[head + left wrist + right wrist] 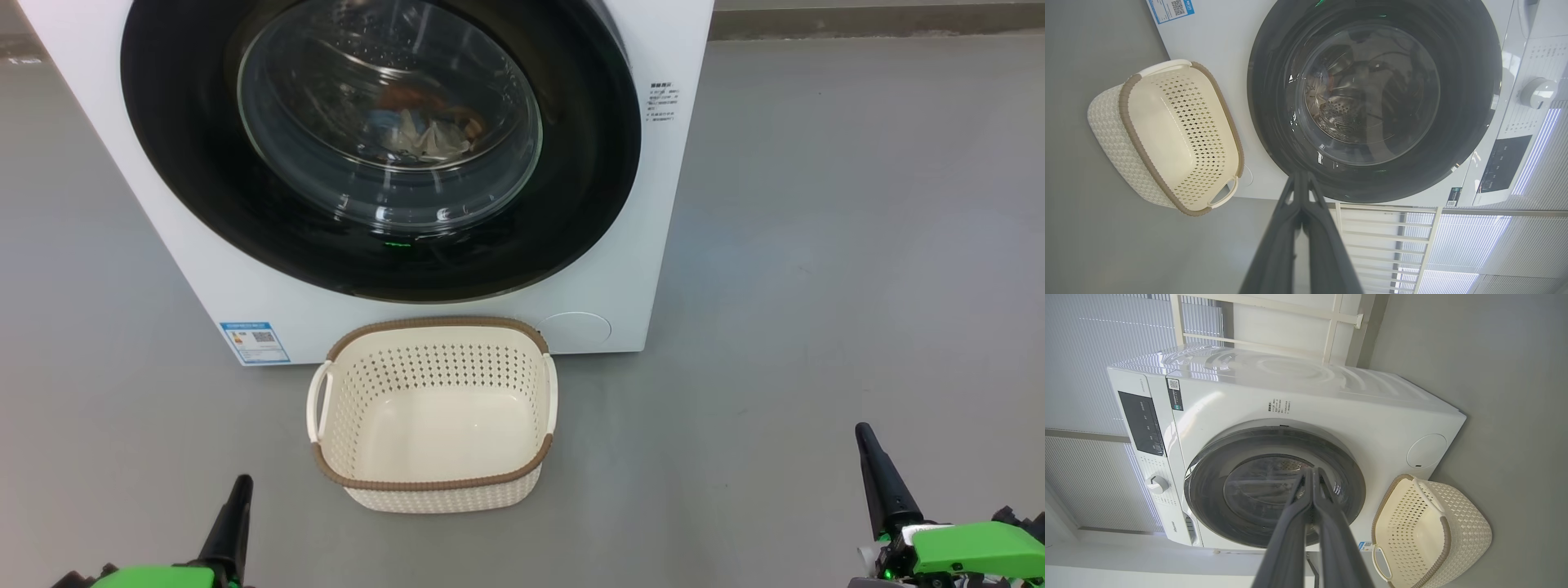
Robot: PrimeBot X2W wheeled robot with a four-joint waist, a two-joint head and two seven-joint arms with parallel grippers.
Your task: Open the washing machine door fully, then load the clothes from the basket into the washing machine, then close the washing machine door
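Note:
The white washing machine stands straight ahead with its round black washing machine door lying flush against the front. Through the glass window the clothes show as a blue, orange and cream bundle inside the drum. The cream basket sits on the floor against the machine's lower front, with nothing in it. My left gripper is shut at the lower left, well short of the basket. At the lower right my right gripper is shut too, holding nothing. In the wrist views the left gripper and right gripper point at the door.
Grey floor spreads to both sides of the machine. A blue label sticker and a round service cover mark its lower front. The control panel with a knob is above the door. White window framing stands behind the machine.

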